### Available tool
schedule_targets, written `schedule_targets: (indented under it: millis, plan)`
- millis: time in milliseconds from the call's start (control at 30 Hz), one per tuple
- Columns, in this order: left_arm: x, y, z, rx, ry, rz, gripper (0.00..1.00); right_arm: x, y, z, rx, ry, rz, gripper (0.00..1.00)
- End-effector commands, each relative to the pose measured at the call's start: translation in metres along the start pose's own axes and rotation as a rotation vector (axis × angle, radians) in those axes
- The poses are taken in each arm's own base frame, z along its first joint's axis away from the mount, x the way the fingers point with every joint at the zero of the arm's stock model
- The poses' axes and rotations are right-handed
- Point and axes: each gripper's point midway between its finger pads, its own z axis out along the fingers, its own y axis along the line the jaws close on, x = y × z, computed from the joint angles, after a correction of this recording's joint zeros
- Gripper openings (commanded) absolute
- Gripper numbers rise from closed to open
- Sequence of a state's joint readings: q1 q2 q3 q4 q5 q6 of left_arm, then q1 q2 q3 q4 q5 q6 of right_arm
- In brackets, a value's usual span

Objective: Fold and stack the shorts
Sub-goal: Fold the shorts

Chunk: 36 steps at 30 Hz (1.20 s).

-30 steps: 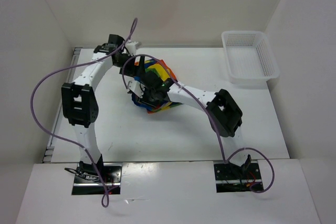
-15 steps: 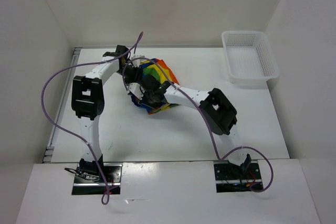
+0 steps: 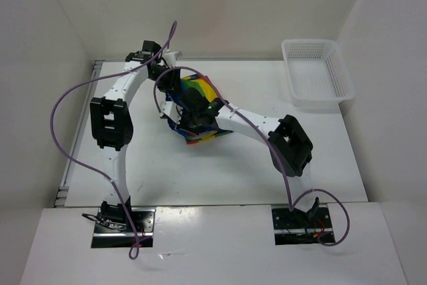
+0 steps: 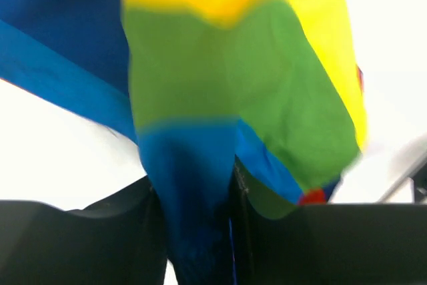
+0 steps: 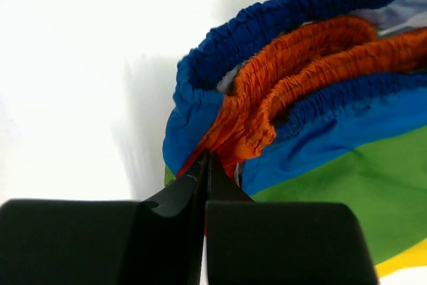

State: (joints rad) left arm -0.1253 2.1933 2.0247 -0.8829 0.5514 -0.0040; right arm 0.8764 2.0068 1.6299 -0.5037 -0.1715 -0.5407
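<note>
The rainbow-striped shorts [image 3: 201, 90] lie bunched at the middle back of the table, under both wrists. In the left wrist view a blue fold of the shorts [image 4: 253, 78] runs down between the two dark fingers, and my left gripper [image 4: 197, 231] is partly open around it. The cloth there hangs close to the camera and blurred. In the right wrist view my right gripper [image 5: 207, 161] has its fingers pressed together, pinching the red-orange waistband of the shorts [image 5: 300, 98] at the tips. From above, the left gripper [image 3: 171, 89] sits at the pile's back left and the right gripper [image 3: 190, 119] over its middle.
A white mesh basket [image 3: 313, 102] stands at the back right corner of the table. Purple cables loop off both arms, one arching over the shorts. White walls close in the table on the left, back and right.
Both grippers have narrowed on the shorts: the left from wide open to partly open around a blue fold, the right shut onto the waistband. The left wrist dipped toward the pile, then drew back a little.
</note>
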Motion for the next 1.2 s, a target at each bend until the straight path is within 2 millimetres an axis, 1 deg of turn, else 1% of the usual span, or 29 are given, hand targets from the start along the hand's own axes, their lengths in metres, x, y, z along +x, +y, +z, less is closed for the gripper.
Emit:
schedule_targets:
  millis: [0,33,167,200,233,267,300,367,400,433,467,500,600,633,667,700,733,767,800,833,867,900,933,967,1033,1067,1100,1133,1167]
  plan:
    - [0.004,0.039,0.034,-0.06,0.019,-0.017,0.43,-0.007,0.024,0.001,-0.094,0.0,-0.034,0.0]
    - [0.007,0.044,0.037,-0.07,0.029,-0.023,0.43,0.002,0.027,0.011,-0.107,0.023,-0.029,0.0]
    - [0.011,0.064,0.048,-0.108,0.031,-0.034,0.46,0.003,0.018,0.031,-0.084,0.036,-0.039,0.0]
    - [0.015,0.073,0.051,-0.126,0.037,-0.045,0.46,-0.001,0.016,0.033,-0.081,0.03,-0.041,0.0]
    - [0.015,0.073,0.051,-0.127,0.037,-0.045,0.47,0.003,0.015,0.036,-0.073,0.044,-0.039,0.0]
    - [0.013,0.076,0.051,-0.139,0.03,-0.04,0.49,-0.001,0.018,0.037,-0.074,0.035,-0.048,0.02]
    - [0.013,0.076,0.051,-0.14,0.03,-0.04,0.49,-0.004,0.014,0.036,-0.058,0.03,-0.051,0.09]
    - [0.011,0.082,0.048,-0.155,0.019,-0.043,0.52,-0.01,0.012,0.033,-0.052,0.021,-0.042,0.15]
    - [0.008,0.081,0.045,-0.156,0.011,-0.038,0.52,-0.032,0.009,0.022,-0.033,-0.026,-0.042,0.18]
    - [0.008,0.085,0.043,-0.16,0.008,-0.046,0.54,-0.046,0.01,0.013,-0.049,-0.062,-0.025,0.25]
    - [0.009,0.083,0.04,-0.16,0.006,-0.045,0.55,-0.057,0.012,0.003,-0.061,-0.084,0.014,0.27]
    - [0.004,0.083,0.037,-0.173,-0.01,-0.035,0.58,-0.084,0.01,-0.018,-0.07,-0.159,0.015,0.31]
    - [-0.007,0.077,0.026,-0.176,-0.04,-0.018,0.66,-0.109,0.009,-0.052,-0.068,-0.225,0.034,0.33]
    - [-0.007,0.077,0.026,-0.176,-0.041,-0.018,0.73,-0.11,0.01,-0.059,-0.067,-0.228,0.034,0.34]
    - [-0.017,0.072,0.014,-0.188,-0.071,0.0,0.76,-0.105,0.005,-0.064,-0.049,-0.22,0.042,0.34]
    - [-0.02,0.07,0.009,-0.198,-0.082,0.006,0.79,-0.095,0.009,-0.068,-0.046,-0.201,0.046,0.34]
    - [-0.028,0.067,-0.004,-0.222,-0.107,0.019,0.85,-0.081,-0.007,-0.071,-0.008,-0.182,0.072,0.34]
    - [-0.032,0.065,-0.011,-0.236,-0.122,0.027,0.87,-0.059,-0.008,-0.064,-0.005,-0.14,0.104,0.34]
    - [-0.037,0.061,-0.021,-0.248,-0.142,0.037,0.87,-0.054,-0.02,-0.068,0.034,-0.147,0.139,0.34]
    - [-0.047,0.052,-0.038,-0.263,-0.186,0.06,0.88,-0.035,-0.04,-0.066,0.084,-0.126,0.185,0.32]
    - [-0.05,0.052,-0.046,-0.288,-0.207,0.069,0.88,-0.01,-0.053,-0.06,0.145,-0.073,0.222,0.3]
    - [-0.055,0.043,-0.052,-0.296,-0.23,0.091,0.88,0.0,-0.067,-0.054,0.185,-0.066,0.238,0.28]
    - [-0.06,0.03,-0.066,-0.309,-0.257,0.113,0.88,0.021,-0.088,-0.053,0.227,-0.041,0.276,0.26]
    - [-0.052,0.016,-0.058,-0.301,-0.235,0.131,0.88,0.031,-0.099,-0.05,0.251,-0.025,0.293,0.21]
    - [-0.044,-0.009,-0.058,-0.26,-0.227,0.16,0.85,0.059,-0.113,-0.036,0.268,0.019,0.332,0.17]
    - [-0.034,-0.03,-0.046,-0.191,-0.199,0.181,0.82,0.075,-0.125,-0.036,0.29,0.043,0.359,0.14]
    - [-0.009,-0.033,-0.028,-0.154,-0.125,0.163,0.8,0.082,-0.13,-0.034,0.295,0.051,0.357,0.13]
    - [0.006,-0.039,-0.018,-0.123,-0.081,0.157,0.74,0.099,-0.126,-0.025,0.28,0.088,0.362,0.13]
    - [0.019,-0.044,-0.008,-0.101,-0.045,0.153,0.71,0.103,-0.124,-0.023,0.273,0.1,0.354,0.12]
